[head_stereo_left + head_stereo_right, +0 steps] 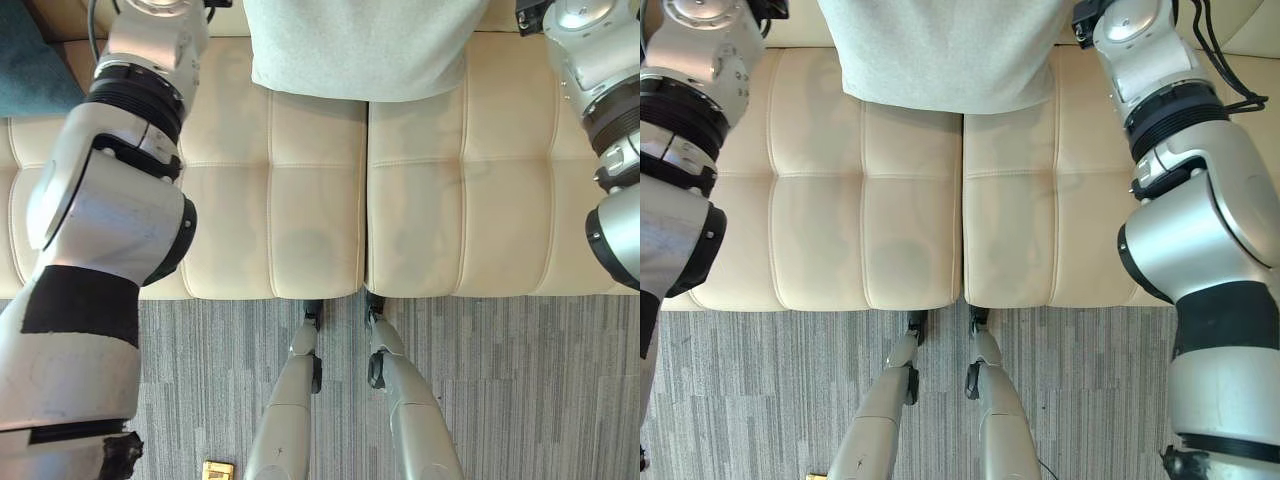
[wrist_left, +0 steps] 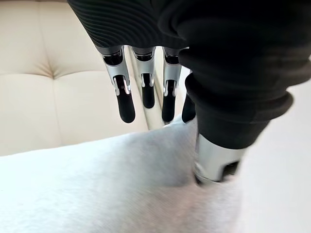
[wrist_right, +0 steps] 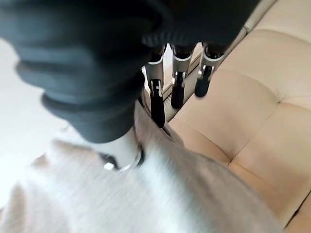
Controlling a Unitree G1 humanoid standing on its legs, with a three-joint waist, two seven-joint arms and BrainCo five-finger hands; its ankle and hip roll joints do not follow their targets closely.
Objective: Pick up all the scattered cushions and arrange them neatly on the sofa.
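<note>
A light grey cushion [image 1: 355, 50] rests at the back of the cream sofa [image 1: 310, 200], at its middle, with its lower edge on the seat. Both arms reach up to it, one at each side. In the left wrist view my left hand [image 2: 146, 92] keeps its fingers straight beyond the cushion's edge, while its thumb [image 2: 214, 162] presses into the grey cloth [image 2: 121, 189]. In the right wrist view my right hand [image 3: 177, 87] is the same: straight fingers by the top of the backrest and the thumb [image 3: 121, 150] sunk into the cushion [image 3: 160, 194].
A dark teal cushion [image 1: 30, 60] lies at the sofa's far left. Grey striped carpet [image 1: 500, 380] runs in front of the sofa. A small yellow object [image 1: 217, 470] lies on the carpet near the view's bottom edge.
</note>
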